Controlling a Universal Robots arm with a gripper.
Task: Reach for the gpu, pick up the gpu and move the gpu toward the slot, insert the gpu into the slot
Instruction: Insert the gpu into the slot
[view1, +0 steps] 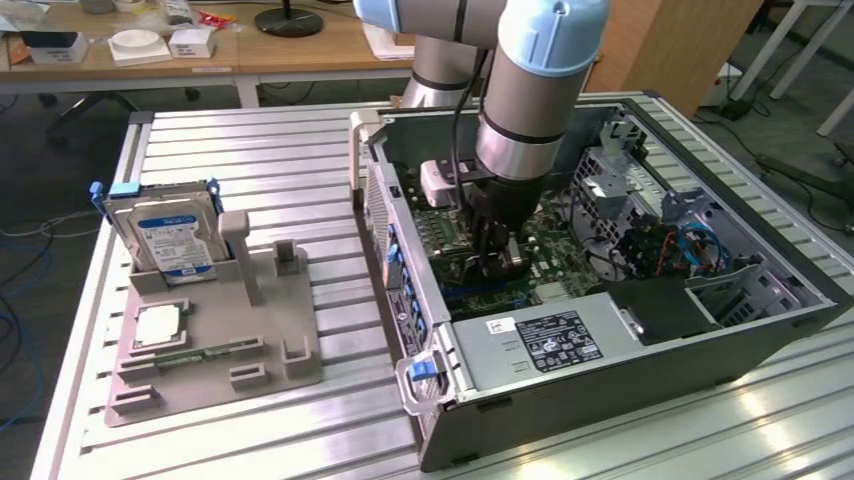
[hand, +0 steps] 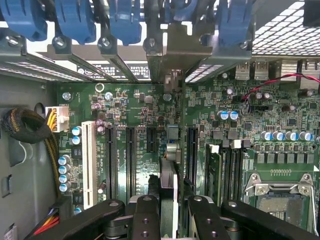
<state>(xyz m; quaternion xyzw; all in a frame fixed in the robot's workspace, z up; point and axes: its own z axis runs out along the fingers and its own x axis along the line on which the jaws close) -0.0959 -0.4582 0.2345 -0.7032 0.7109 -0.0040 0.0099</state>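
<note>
Slatted bench (view1: 267, 150), open PC case (view1: 747, 330); my gripper (hand: 170, 210) clamps the gpu (hand: 169, 165) edge-on, lined up over the motherboard slot (hand: 170, 150).

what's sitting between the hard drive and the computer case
In the exterior view, a grey holder upright stands between the hard drive and the computer case.

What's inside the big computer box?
Inside the computer case lies a green motherboard with empty slots. The gripper holds the gpu edge-on above it. The power supply covers the near left corner of the case.
</note>
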